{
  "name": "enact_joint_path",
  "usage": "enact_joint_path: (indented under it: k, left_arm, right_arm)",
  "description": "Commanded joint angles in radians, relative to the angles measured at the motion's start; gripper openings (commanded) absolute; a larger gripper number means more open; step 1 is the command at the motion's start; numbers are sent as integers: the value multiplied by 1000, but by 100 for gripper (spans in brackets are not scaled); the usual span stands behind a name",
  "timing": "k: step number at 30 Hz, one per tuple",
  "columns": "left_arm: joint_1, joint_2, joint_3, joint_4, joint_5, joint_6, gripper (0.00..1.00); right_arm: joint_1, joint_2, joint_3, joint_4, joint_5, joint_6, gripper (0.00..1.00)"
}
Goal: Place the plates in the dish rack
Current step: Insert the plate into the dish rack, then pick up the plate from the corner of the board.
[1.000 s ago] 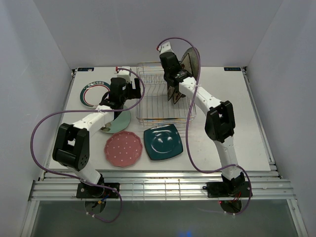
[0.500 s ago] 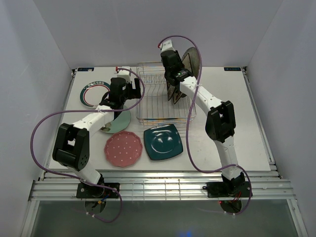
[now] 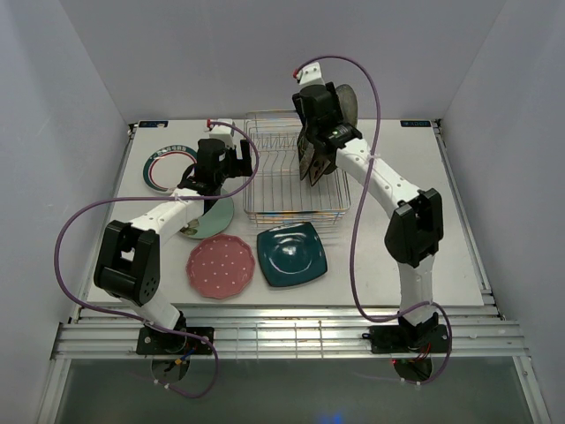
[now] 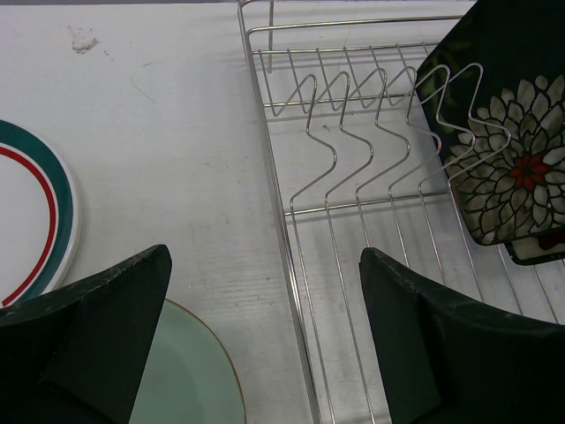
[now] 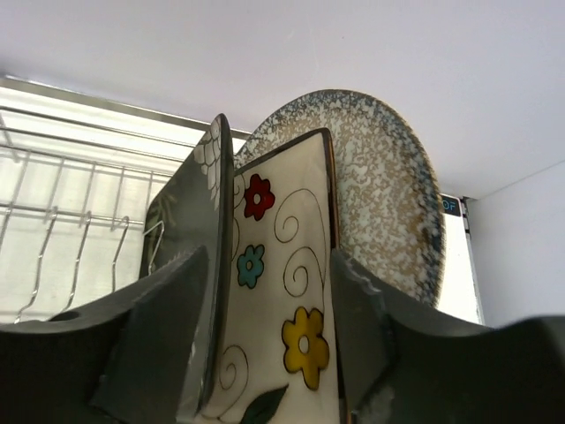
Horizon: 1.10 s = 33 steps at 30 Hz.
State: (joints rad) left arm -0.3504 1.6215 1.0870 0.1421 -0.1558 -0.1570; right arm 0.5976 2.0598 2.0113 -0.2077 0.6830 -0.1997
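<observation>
Black floral plate (image 4: pixel 512 168) in dish rack (image 4: pixel 273 177)

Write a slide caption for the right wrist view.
Right end effector straddling the black floral plate and cream floral plate, speckled grey plate behind, all upright in the dish rack.

Shiny metal wire dish rack (image 3: pixel 274 181); glossy glazed teal plate (image 3: pixel 292 254).

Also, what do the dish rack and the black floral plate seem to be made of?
The dish rack looks like thin metal wire with a bright silver finish, perhaps chromed: its bent rods and prongs glint. The black floral plate looks like glazed ceramic, though melamine cannot be excluded: it has a smooth face with a slight sheen and a printed flower pattern.
</observation>
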Motion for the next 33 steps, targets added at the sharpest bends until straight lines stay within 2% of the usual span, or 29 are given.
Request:
enact_joint_path:
  k: [1,7,9,10,24,33]
  left_arm:
    - [4,-29,25,4,6,5,98]
    - [4,-29,25,4,7,4,98]
    - [4,-29,27,4,7,4,98]
    - [5,-31,24,4,7,4,98]
    - [5,-34,24,4,9,4,98]
    - [4,-37,22,4,10,2,98]
  right_arm:
    - [1,-125,-75,99,-45,28,65]
    - [11,-253,-235,162,-85,48,79]
    - [14,-300,-291,177,-95,55,85]
    - [16,-315,-310,182,-99,66,92]
    - [22,-610,-706,300,-149,192,90]
    - [22,-822,-953,314,-195,359,90]
